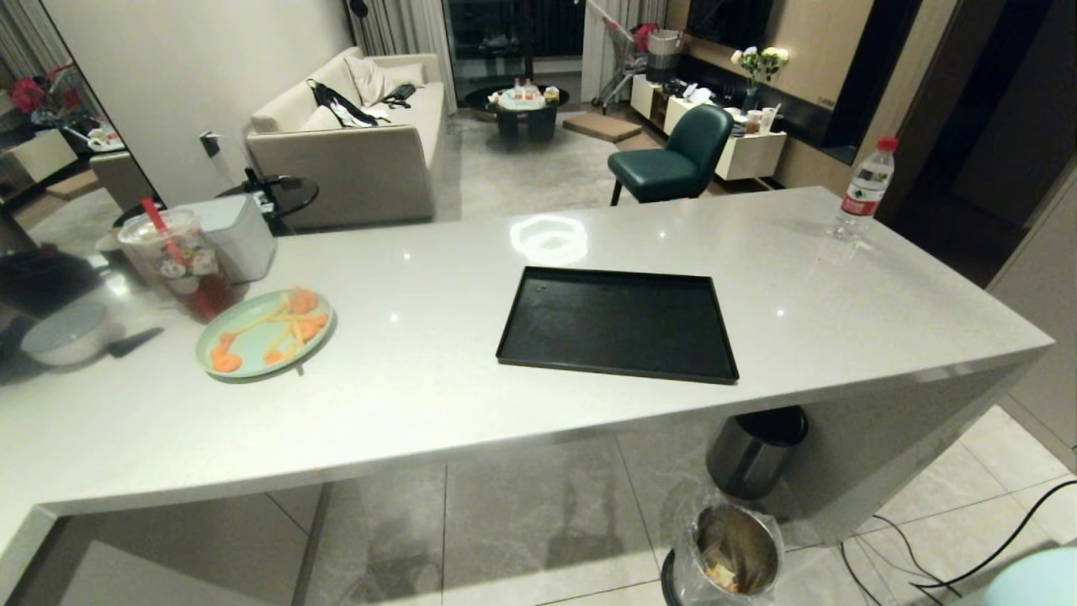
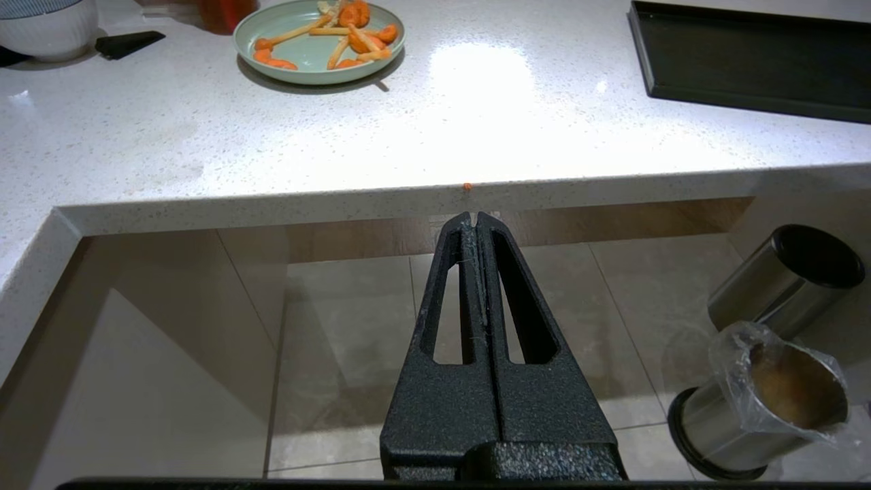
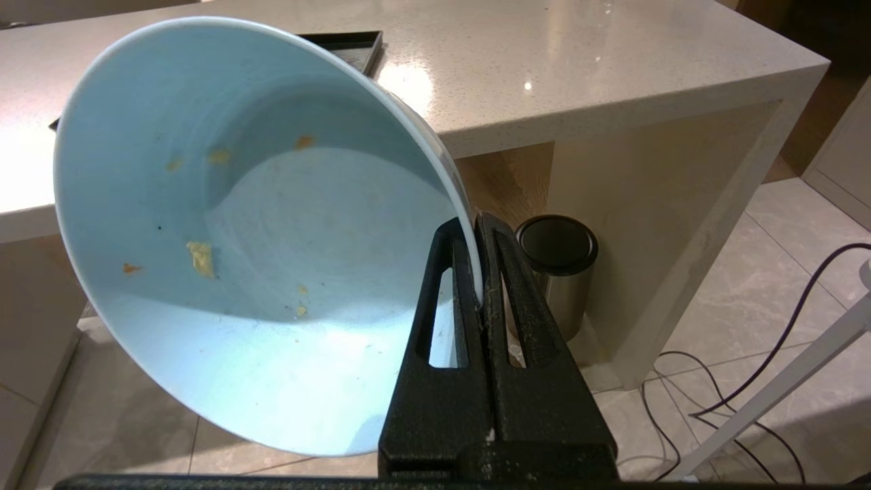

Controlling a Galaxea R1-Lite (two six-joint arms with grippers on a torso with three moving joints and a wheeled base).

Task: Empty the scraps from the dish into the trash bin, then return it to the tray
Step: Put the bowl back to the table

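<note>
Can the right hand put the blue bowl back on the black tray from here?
Probably yes. The right hand is shut on the rim of the light-blue bowl, nearly empty. The black tray lies bare on the counter, nothing on it, but the bowl is in front of the counter's edge and must move forward first.

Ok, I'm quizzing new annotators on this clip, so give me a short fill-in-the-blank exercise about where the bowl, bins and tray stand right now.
1. The right gripper is shut on the rim of the light-blue ____.
2. The black tray on the counter holds ____.
3. The trash bin with the clear plastic bag stands on the ____.
4. The pale-green plate holds fry sticks and pieces of ____.

Missing words: bowl; nothing; floor; carrot
</note>
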